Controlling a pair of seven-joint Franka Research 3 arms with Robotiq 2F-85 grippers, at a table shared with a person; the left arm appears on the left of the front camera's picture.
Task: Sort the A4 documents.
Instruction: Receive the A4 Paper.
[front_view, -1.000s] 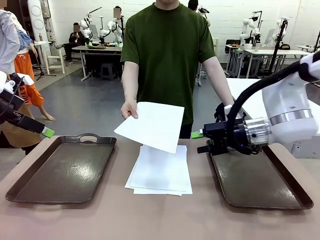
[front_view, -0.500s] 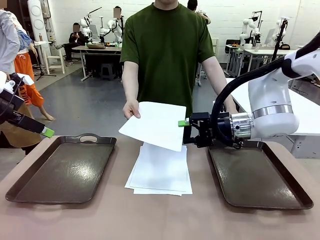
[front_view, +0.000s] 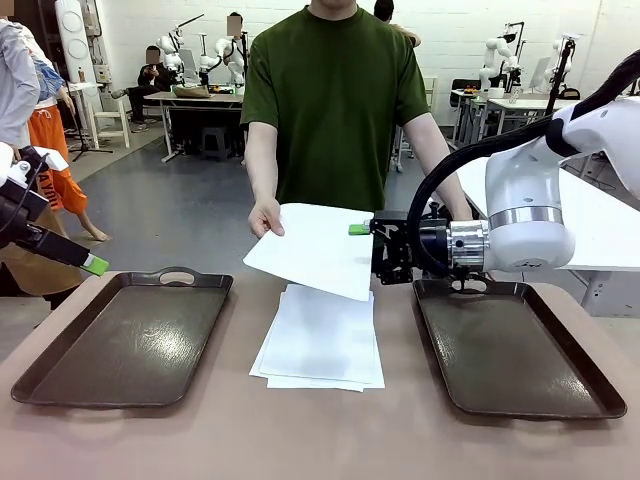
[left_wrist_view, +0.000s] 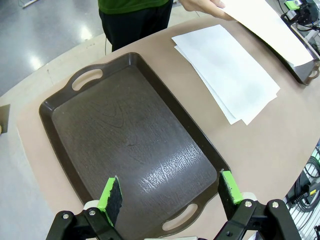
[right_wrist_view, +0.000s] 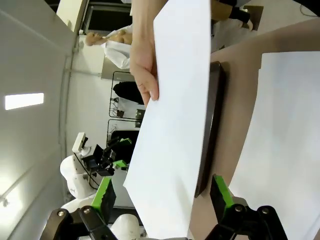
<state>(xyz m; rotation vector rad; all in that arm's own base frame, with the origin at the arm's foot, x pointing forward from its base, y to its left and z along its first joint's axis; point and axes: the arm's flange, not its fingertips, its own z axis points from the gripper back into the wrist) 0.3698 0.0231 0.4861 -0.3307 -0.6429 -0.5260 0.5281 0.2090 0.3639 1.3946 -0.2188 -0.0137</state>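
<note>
- Front view has my right gripper (front_view: 365, 240) turned sideways at the right edge of the plain white A4 sheet (front_view: 315, 250), which the person's hand (front_view: 263, 216) holds out by its far-left corner, above the bench (front_view: 320, 440).
- Its fingers are spread wide, with nothing pinched. In the right wrist view the sheet's near edge runs down between my green pads (right_wrist_view: 104, 197), but I cannot tell whether it sits deep enough for a bite.
- Risk: the thin sheet slopes and sags. If I close on a shallow margin, it could slip out and drop onto the loose white stack of A4 sheets (front_view: 322, 340) lying below, between the two trays.
- Risk: the sheet is skewed in my jaws, so closing now could crease or buckle the corner.
- Risk: drawing away while the hand is clamped on could tear the paper. If the hand lets go too early, the sheet would fall.
- The dark brown handled tray (front_view: 520, 360) sits just below my wrist, and dipping could knock its rim.
- My left gripper (left_wrist_view: 170, 194) hangs spread and empty over the other dark brown handled tray (left_wrist_view: 60, 130), well clear.
</note>
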